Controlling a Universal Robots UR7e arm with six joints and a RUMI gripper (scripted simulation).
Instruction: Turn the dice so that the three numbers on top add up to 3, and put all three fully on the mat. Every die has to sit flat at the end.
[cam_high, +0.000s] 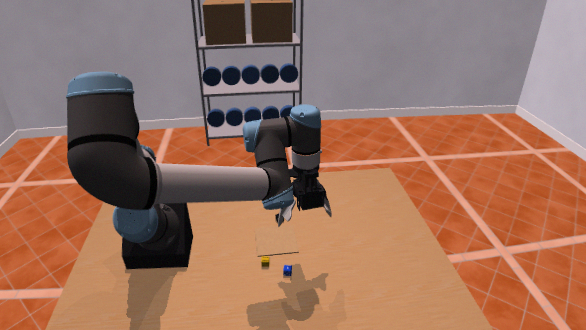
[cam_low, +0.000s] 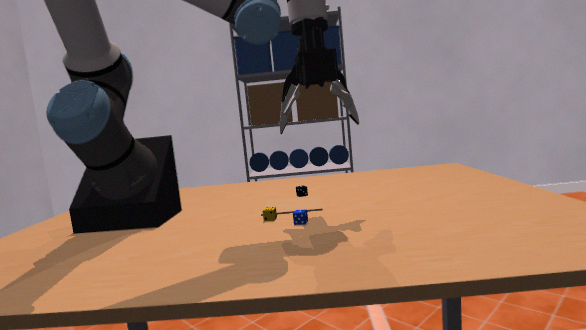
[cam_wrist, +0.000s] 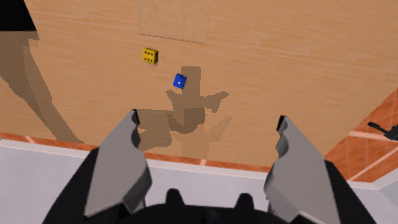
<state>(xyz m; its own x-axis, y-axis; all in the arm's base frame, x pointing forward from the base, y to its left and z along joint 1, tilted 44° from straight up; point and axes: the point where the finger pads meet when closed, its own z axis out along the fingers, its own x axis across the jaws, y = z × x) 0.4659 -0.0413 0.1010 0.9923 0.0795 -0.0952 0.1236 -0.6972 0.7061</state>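
The three dice look small, hard and light, with smooth faces that could slip or roll if pinched off-centre, so each is best taken squarely across two opposite side faces. The yellow die (cam_low: 269, 214) and the blue die (cam_low: 300, 217) sit on the table (cam_low: 450, 225) just beside the near edge of the thin mat (cam_high: 276, 240), not on it; the blue one shows a single pip in the wrist view. The black die (cam_low: 301, 190) sits farther back, and whether it is on the mat is hard to tell. The gripper (cam_low: 318, 116) hangs well above them, jaws spread wide and holding nothing.
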